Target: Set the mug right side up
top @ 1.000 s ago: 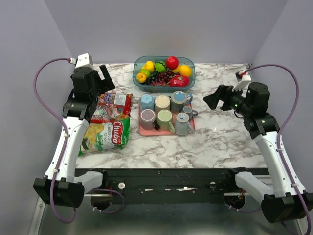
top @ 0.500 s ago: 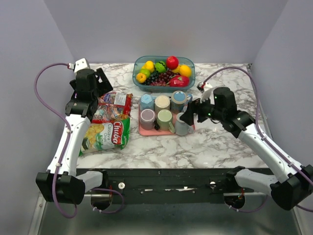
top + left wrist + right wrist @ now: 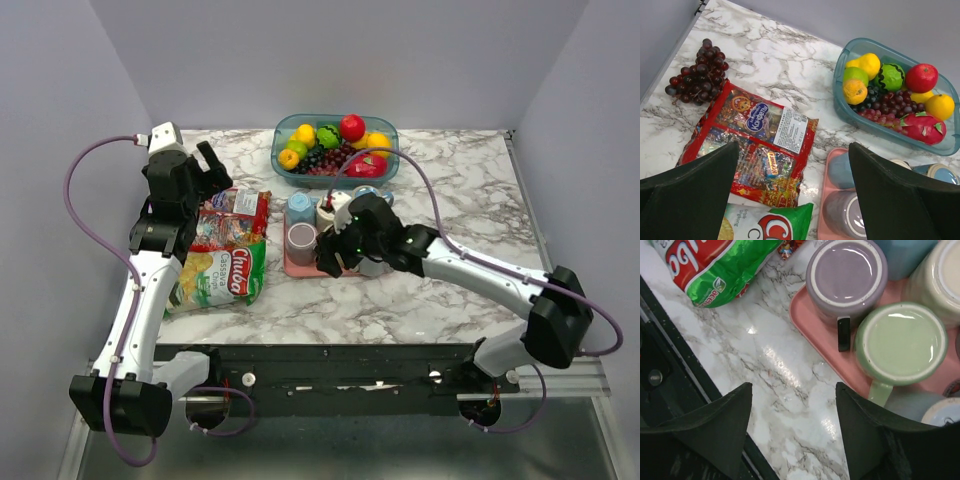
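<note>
A pink tray (image 3: pixel 292 268) holds several mugs. In the right wrist view the tray (image 3: pixel 815 335) shows a purple mug (image 3: pixel 846 275) and a green mug (image 3: pixel 901 342), both bottom up; the green mug's handle points to the near side. A cream mug (image 3: pixel 945 275) and a blue mug (image 3: pixel 299 208) stand behind them. My right gripper (image 3: pixel 335 255) (image 3: pixel 795 425) is open and empty, hovering over the tray's front edge beside the green mug. My left gripper (image 3: pixel 210 165) (image 3: pixel 795 195) is open and empty, above the snack bags left of the tray (image 3: pixel 827 220).
A teal bowl of fruit (image 3: pixel 335 145) stands behind the tray. A red candy bag (image 3: pixel 232 215) and a green snack bag (image 3: pixel 220 270) lie left of it. Loose grapes (image 3: pixel 700 72) lie at the far left. The black table rail (image 3: pixel 660 365) runs well in front of my right gripper.
My right arm has swung from the right side of the table leftward and down to the tray's front edge. My left arm has hardly moved.
</note>
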Controlling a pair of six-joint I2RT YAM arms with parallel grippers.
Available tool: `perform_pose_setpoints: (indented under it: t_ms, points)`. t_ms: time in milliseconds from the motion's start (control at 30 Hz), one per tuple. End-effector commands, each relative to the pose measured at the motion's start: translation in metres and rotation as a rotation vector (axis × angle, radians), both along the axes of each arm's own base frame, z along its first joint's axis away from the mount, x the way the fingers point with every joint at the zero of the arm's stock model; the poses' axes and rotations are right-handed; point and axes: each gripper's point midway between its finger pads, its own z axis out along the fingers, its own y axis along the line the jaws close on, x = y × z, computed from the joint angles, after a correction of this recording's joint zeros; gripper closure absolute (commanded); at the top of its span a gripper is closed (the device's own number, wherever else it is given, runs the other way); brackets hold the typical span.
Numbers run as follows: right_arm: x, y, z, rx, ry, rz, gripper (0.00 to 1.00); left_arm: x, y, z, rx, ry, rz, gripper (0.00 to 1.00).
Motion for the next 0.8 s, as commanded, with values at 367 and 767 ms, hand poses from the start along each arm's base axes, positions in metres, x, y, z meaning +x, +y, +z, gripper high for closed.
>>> perform_pose_setpoints:
  t_ms: [367, 767]
  points:
    - [0.047, 0.045, -0.037, -0.052, -0.022, -0.209, 0.31, 0.003, -0.005, 0.000, 0.002, -0.018, -0.039, 0.01]
    - [0.059, 0.048, -0.070, -0.094, -0.055, -0.261, 0.28, 0.005, -0.004, -0.006, 0.016, 0.000, -0.041, 0.01]
